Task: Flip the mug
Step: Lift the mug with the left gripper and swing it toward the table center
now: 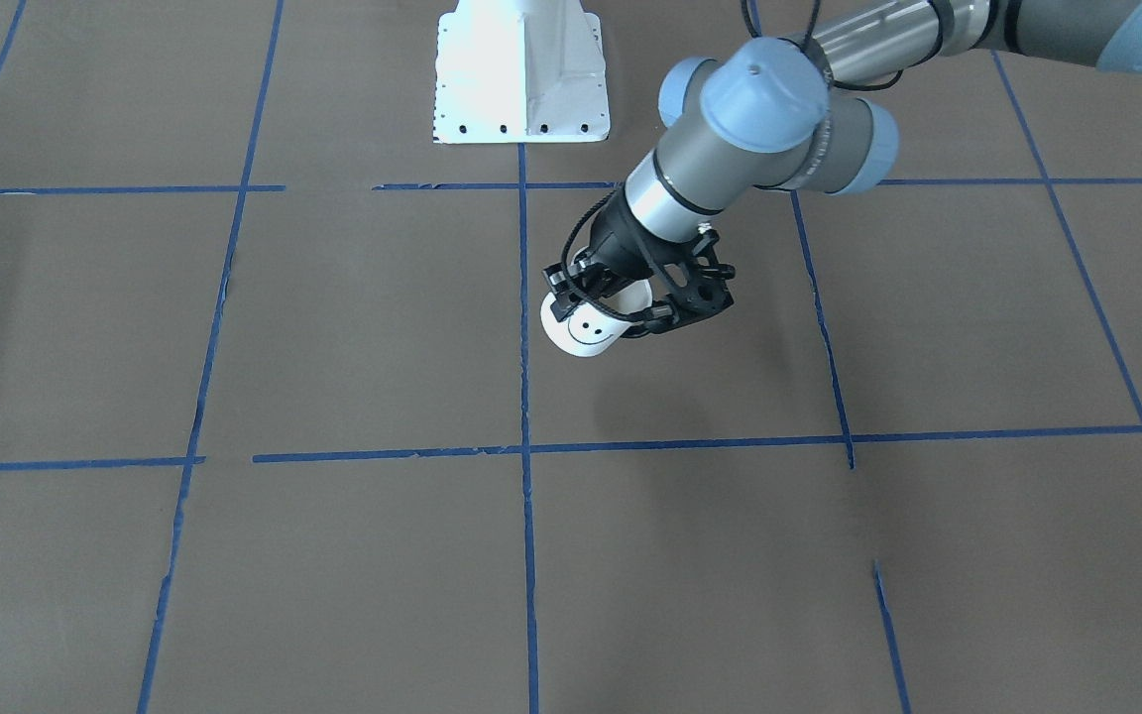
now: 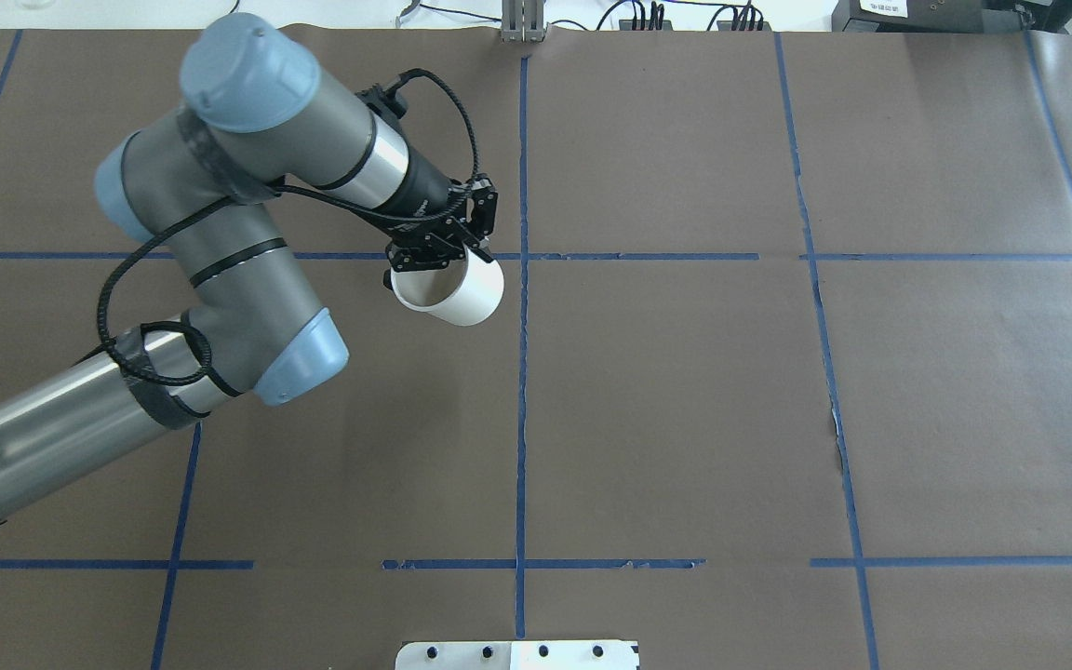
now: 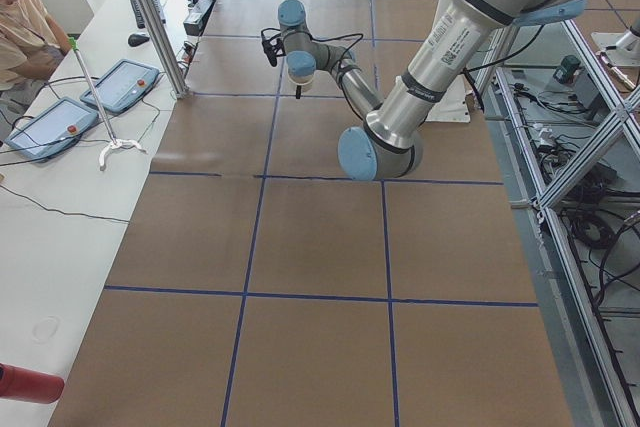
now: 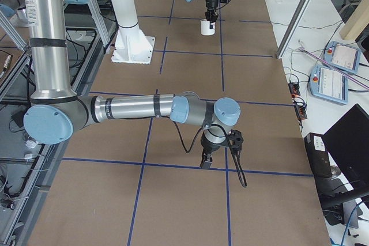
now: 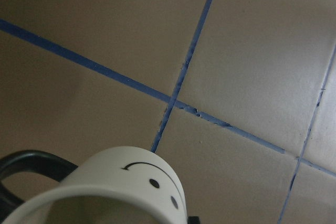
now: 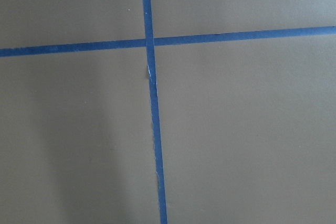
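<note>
- Fingers (image 2: 415,259) of the left gripper (image 2: 434,262) are clamped on the mug (image 2: 452,292) at its rim. Exactly how the pads sit on the wall is hidden behind the black linkage.
- From where I stand, the mug hangs clear of the paper-covered table (image 2: 685,419). Its shadow falls apart from it, just beside the tape cross (image 2: 524,256), on the side the left arm reaches in from.
- It is tipped over, with the mouth towards the wrist and the base pointing away and down. That looks like a turn halfway through rather than a plain carry.
- The smiley face (image 1: 588,328) looks out across the table, and the black handle (image 5: 26,163) sticks out to one side. A rim grip makes sense because it leaves the base free to come down first.
- I'd judge what is left is to finish the rotation and lower the mug near the tape cross. A grip on so little of the rim could let the mug swing or slip.
- The right gripper (image 4: 206,162) hangs well above the table, well away from the tape cross. Only a side view catches it, so I cannot tell how its fingers are set.
</note>
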Controlling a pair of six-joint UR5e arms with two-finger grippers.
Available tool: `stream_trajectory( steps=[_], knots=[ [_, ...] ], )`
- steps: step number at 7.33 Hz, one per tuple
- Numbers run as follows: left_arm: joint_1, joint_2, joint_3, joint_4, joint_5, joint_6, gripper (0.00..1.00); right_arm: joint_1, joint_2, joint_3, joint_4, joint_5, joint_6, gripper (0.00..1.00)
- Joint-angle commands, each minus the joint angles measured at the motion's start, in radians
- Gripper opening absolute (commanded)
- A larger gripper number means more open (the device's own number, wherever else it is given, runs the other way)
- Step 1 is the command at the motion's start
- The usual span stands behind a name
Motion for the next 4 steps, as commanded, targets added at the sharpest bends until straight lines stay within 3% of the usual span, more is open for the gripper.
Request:
stream_trajectory(
  steps=[1,2,4],
  knots=[
    [0.101,-0.182,0.206,0.169,0.138,0.057,0.0,0.0,0.0,0.0,0.0,0.0,0.0,1.0],
    [0.127,-0.216,0.282,0.171,0.14,0.058,0.0,0.0,0.0,0.0,0.0,0.0,0.0,1.0],
    [0.173,-0.214,0.287,0.172,0.145,0.059,0.0,0.0,0.0,0.0,0.0,0.0,0.0,1.0]
  ],
)
